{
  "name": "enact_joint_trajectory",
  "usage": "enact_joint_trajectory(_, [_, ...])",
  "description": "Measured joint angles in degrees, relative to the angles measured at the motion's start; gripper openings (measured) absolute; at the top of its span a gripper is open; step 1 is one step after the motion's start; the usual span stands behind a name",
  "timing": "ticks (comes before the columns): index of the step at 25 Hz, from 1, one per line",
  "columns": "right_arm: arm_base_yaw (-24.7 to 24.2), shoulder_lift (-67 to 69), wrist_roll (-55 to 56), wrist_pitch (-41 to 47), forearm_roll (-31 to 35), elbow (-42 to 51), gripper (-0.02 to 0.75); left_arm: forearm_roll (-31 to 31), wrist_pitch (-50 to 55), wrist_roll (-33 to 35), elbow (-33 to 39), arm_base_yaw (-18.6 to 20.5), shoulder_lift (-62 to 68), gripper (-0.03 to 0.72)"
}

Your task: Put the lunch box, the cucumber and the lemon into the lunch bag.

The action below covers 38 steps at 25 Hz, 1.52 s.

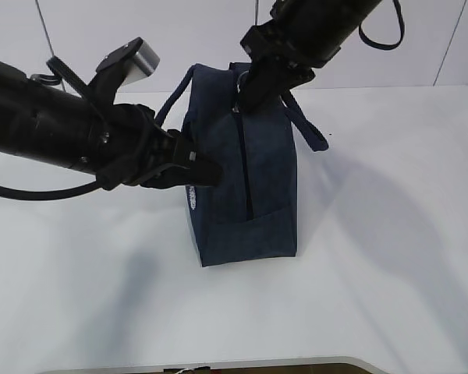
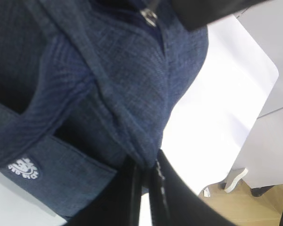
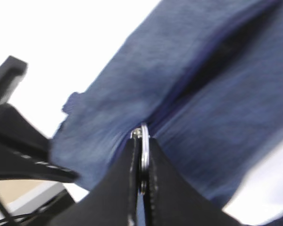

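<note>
**At table centre: bag pinned by one arm, zipper ring held by the other**

Near the middle of the white table (image 1: 390, 234) the lunch bag (image 1: 246, 187) is stood upright, zipper line on top. The left gripper (image 1: 210, 173) is closed flat on a fold of navy fabric at the bag's side, just above the white emblem (image 2: 23, 168); judged purpose: the bag is braced so it is not dragged along with the zipper. The right gripper (image 1: 253, 97) is clamped on the metal ring pull (image 3: 144, 155) at the far end of the zipper, jaws fully closed around it. A dark slit (image 3: 226, 52) is seen along the zipper, so it appears partly parted; how far cannot be told.

Lunch box, cucumber and lemon are not seen in any view; whether they are inside cannot be told.

Obstructions: both loop handles (image 1: 308, 128) are draped beside the zipper line and could be caught. Both arms are crowded over the bag top.
</note>
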Motion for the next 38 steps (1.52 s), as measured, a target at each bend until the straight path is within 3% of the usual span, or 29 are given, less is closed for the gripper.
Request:
enact_joint_trajectory(6, [0.0, 2.1, 1.6, 0.9, -1.2, -4.3, 0.005, 0.2, 0.2, 0.0, 0.0, 0.0, 0.0, -0.009])
enact_joint_trajectory(13, [0.1, 2.2, 5.5, 0.6, -9.8, -7.4, 0.005, 2.0, 1.3, 0.0, 0.0, 0.0, 0.0, -0.01])
enact_joint_trajectory(21, [0.1, 2.2, 6.0, 0.2, -10.4, -8.2, 0.005, 2.4, 1.9, 0.0, 0.0, 0.0, 0.0, -0.01])
enact_joint_trajectory(38, [0.1, 8.5, 6.2, -10.0, -13.1, -15.3, 0.005, 3.7, 2.4, 0.0, 0.0, 0.0, 0.0, -0.01])
